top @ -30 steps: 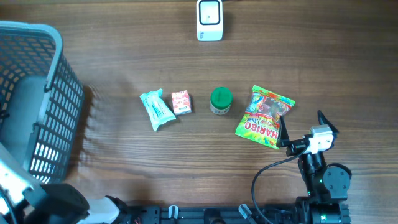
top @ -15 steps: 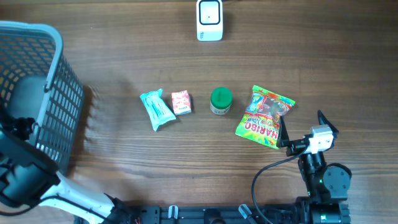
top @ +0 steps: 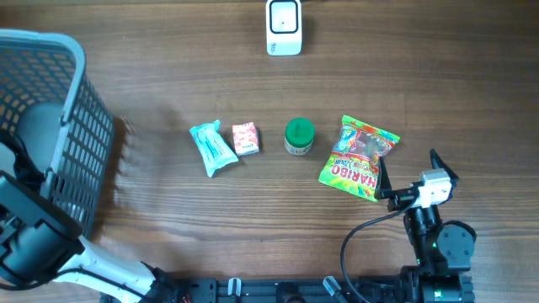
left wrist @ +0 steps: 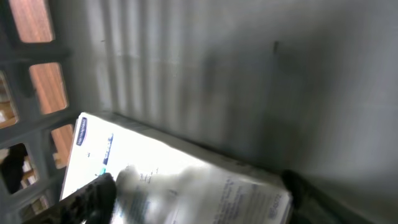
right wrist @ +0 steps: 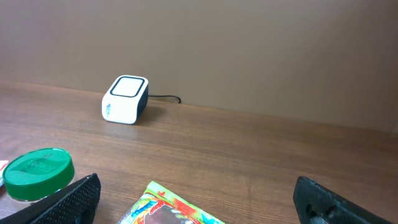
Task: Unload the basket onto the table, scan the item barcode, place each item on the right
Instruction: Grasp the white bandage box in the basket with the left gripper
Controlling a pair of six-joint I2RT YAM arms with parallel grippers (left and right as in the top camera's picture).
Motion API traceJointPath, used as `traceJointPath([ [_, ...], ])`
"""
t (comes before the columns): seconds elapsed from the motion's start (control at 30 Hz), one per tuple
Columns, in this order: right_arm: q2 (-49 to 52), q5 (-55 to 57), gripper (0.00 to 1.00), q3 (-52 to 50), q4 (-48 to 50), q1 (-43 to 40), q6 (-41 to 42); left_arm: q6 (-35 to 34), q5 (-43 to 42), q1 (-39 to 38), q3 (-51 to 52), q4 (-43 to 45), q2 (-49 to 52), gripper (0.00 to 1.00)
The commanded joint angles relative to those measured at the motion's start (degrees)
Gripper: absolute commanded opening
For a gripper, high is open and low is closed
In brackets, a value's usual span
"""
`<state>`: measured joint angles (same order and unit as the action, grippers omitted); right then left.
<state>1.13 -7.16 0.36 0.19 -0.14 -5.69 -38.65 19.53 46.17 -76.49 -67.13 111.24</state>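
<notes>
Inside the grey basket (left wrist: 249, 74), a white printed packet (left wrist: 186, 174) lies tilted against the wall. My left gripper (left wrist: 196, 190) has one dark finger at each end of the packet; blur hides whether they press on it. From overhead the left arm (top: 34, 240) shows, reaching into the basket (top: 76, 126). The white barcode scanner (top: 284, 26) stands at the table's far edge and is also in the right wrist view (right wrist: 125, 99). My right gripper (top: 406, 164) rests open and empty, just right of the Haribo bag (top: 360, 157).
A teal packet (top: 212, 148), a small pink box (top: 245, 138) and a green-lidded jar (top: 299, 135) lie in a row mid-table. The jar (right wrist: 38, 172) and the Haribo bag (right wrist: 177, 208) sit in front of the right gripper (right wrist: 199, 198).
The left arm has come down from above and reached into the basket. Its jaws have narrowed somewhat. The right arm and the table items have not moved.
</notes>
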Motion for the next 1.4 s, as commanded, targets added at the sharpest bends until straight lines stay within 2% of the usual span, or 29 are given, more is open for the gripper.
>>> traceJointPath([
  [0.0, -0.2, 0.8, 1.00, -0.1, 0.2, 0.2, -0.3, 0.7, 3.5, 0.7, 4.0, -4.0, 4.1, 0.67],
  [0.03, -0.2, 0.8, 1.00, -0.1, 0.2, 0.2, -0.3, 0.7, 3.5, 0.7, 4.0, -4.1, 4.1, 0.67],
  [0.1, -0.2, 0.8, 1.00, -0.1, 0.2, 0.2, -0.3, 0.7, 3.5, 0.7, 4.0, -4.2, 4.1, 0.51],
  [0.13, -0.2, 0.8, 1.00, -0.1, 0.2, 0.2, -0.3, 0.7, 3.5, 0.7, 3.9, -4.2, 4.1, 0.35],
  [0.17, -0.2, 0.8, 1.00, -0.1, 0.2, 0.2, -0.3, 0.7, 3.5, 0.7, 3.8, -4.2, 4.1, 0.15],
  [0.2, -0.2, 0.8, 0.99, -0.1, 0.2, 0.2, -0.3, 0.7, 3.5, 0.7, 3.7, -4.2, 4.1, 0.04],
  [0.4, -0.2, 0.8, 1.00, -0.1, 0.2, 0.2, -0.3, 0.7, 2.6, 0.7, 1.2, -4.7, 4.1, 0.04],
  [0.5, -0.2, 0.8, 1.00, -0.1, 0.2, 0.2, -0.3, 0.7, 0.4, 0.6, -3.3, -6.6, 4.1, 0.04],
  [0.67, -0.2, 0.8, 1.00, -0.1, 0.2, 0.2, -0.3, 0.7, -0.6, 0.2, -15.1, -12.7, 4.0, 0.04],
  [0.83, -0.2, 0.8, 1.00, -0.1, 0.2, 0.2, -0.3, 1.0, -8.8, -0.7, -25.8, -16.8, 4.0, 0.04],
  [1.2, -0.2, 0.8, 1.00, -0.1, 0.2, 0.2, -0.3, 1.0, -20.4, -5.0, -29.7, -15.7, 3.8, 0.04],
  [1.3, -0.2, 0.8, 1.00, -0.1, 0.2, 0.2, -0.3, 1.0, -18.7, -5.6, -31.6, -15.9, 3.1, 0.04],
  [1.33, -0.2, 0.8, 1.00, -0.1, 0.2, 0.2, -0.3, 0.9, -16.7, -5.6, -31.5, -16.7, 3.1, 0.31],
  [1.37, -0.2, 0.8, 1.00, -0.1, 0.2, 0.2, -0.3, 0.9, -13.9, -5.6, -31.3, -17.8, 3.1, 0.68],
])
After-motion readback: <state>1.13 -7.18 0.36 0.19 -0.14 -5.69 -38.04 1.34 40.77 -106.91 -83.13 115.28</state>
